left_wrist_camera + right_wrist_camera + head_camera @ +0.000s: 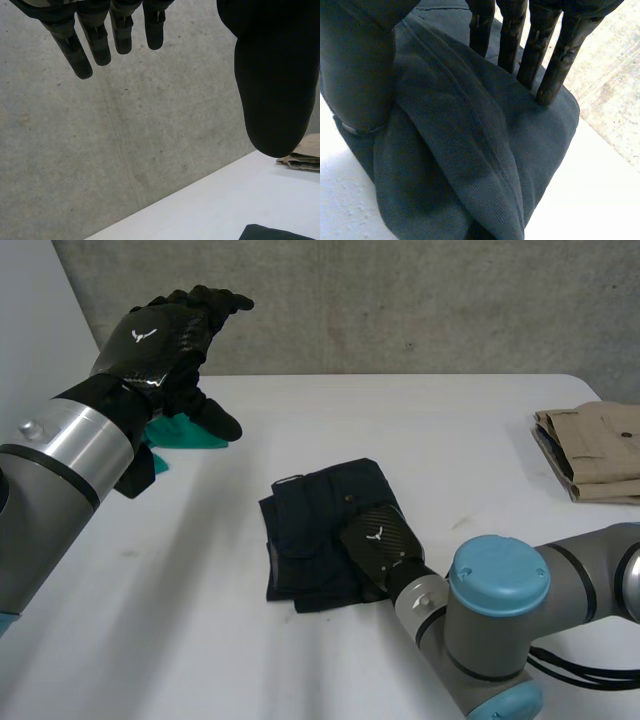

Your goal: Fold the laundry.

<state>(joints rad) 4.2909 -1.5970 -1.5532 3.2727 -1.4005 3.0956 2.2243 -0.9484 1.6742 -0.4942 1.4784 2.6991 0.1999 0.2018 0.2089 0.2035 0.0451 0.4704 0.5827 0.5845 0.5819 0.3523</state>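
Note:
A dark navy garment lies folded in the middle of the white table. My right hand rests on its near right edge. In the right wrist view its straight fingers touch the dark cloth with their tips, and the thumb leans on the other side of a raised fold; the hand is open, with the fold loose between them. My left hand is raised high over the table's far left, open, its fingers spread and holding nothing.
A teal cloth lies on the table behind my left hand. A folded khaki garment sits at the table's far right edge, also seen as khaki cloth in the left wrist view. A concrete wall stands behind the table.

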